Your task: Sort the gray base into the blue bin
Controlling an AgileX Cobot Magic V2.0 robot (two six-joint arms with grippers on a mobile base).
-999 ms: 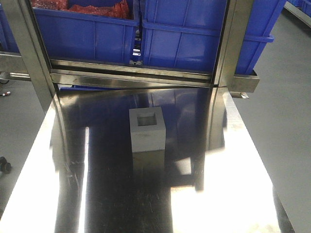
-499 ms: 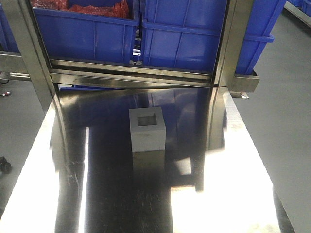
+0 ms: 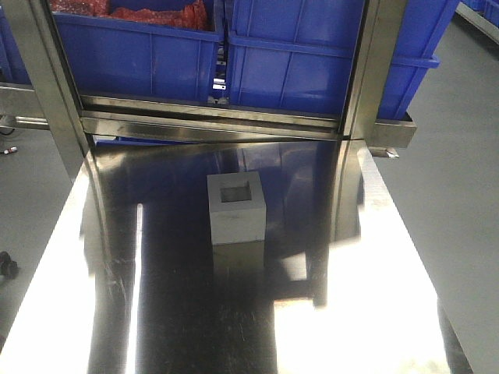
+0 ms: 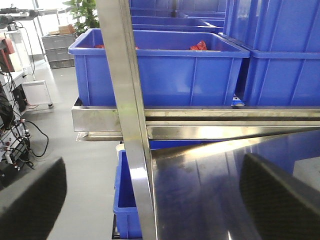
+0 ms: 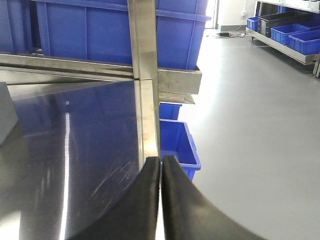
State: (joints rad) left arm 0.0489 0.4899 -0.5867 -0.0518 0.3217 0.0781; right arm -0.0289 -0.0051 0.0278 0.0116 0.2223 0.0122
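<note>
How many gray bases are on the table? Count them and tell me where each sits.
1. The base stands in the middle of the table, recess up, in front of the bins. No other shows, though the table's near edge is out of view.

gray base [image 3: 236, 209] | recess up | on steel table [image 3: 156, 312] | blue bin [image 3: 296, 70] behind

Open tabletop, barred at the back
Bare table [image 3: 156, 312] surrounds the gray base [image 3: 236, 209]; two uprights [image 3: 365, 70] and a rail [image 3: 210, 125] front the blue bins [image 3: 288, 70].
</note>
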